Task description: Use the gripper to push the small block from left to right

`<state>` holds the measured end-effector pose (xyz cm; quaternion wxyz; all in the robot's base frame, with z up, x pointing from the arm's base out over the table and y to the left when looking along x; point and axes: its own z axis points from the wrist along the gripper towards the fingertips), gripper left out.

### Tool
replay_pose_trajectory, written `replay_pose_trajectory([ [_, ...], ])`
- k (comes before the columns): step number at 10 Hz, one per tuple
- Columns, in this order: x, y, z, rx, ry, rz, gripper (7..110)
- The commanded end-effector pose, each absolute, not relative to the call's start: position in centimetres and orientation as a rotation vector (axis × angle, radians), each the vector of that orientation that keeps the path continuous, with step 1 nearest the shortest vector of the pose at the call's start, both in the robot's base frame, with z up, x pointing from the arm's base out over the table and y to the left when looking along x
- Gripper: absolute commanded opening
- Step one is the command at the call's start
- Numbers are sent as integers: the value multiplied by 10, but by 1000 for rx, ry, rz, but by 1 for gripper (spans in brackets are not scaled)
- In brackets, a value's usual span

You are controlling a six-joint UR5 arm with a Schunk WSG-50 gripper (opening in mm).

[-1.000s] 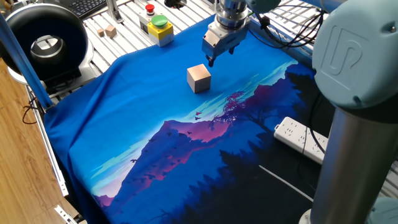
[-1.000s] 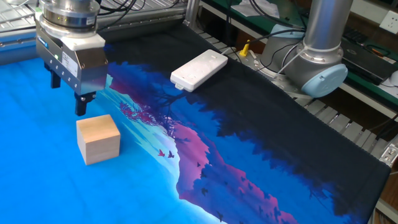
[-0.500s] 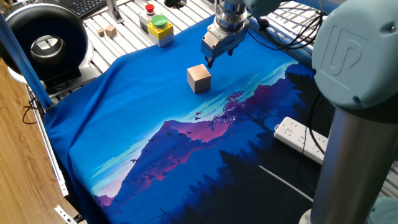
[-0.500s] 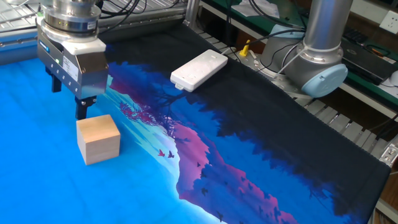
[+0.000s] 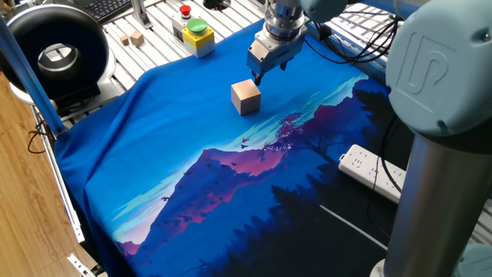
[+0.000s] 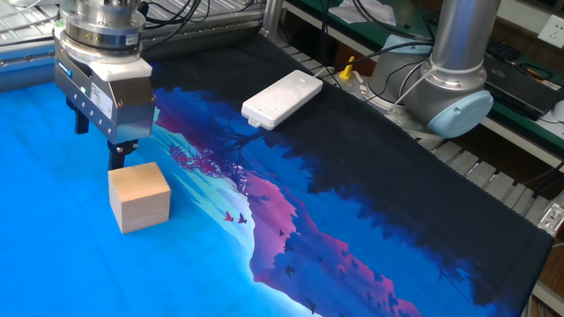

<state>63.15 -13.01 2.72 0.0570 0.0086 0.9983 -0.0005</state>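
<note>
The small block [image 5: 246, 97] is a light tan wooden cube on the blue part of the printed cloth; it also shows in the other fixed view [image 6: 138, 195]. The gripper [image 5: 269, 70] hangs from the silver-grey wrist just beyond the block's far side. In the other fixed view the gripper [image 6: 99, 141] has two short dark prongs standing apart, one fingertip [image 6: 117, 158] just above the block's far top edge. It holds nothing, and I cannot tell whether it touches the block.
A white power strip [image 5: 373, 171] lies on the dark part of the cloth, also visible in the other fixed view [image 6: 282, 98]. A yellow box with a green button [image 5: 197, 34] and two tiny wooden cubes [image 5: 136, 38] sit on the slatted table. The arm's grey base column [image 5: 438, 154] stands at the right.
The gripper has shifted a little sideways near the block's far side. The block has not moved.
</note>
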Motion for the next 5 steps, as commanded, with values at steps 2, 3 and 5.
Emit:
replay_pose_trajectory([
  [2,636,-120,25,60,3018,12,7],
  [3,636,-115,26,70,3020,17,7],
  [5,637,-105,30,89,3025,18,7],
])
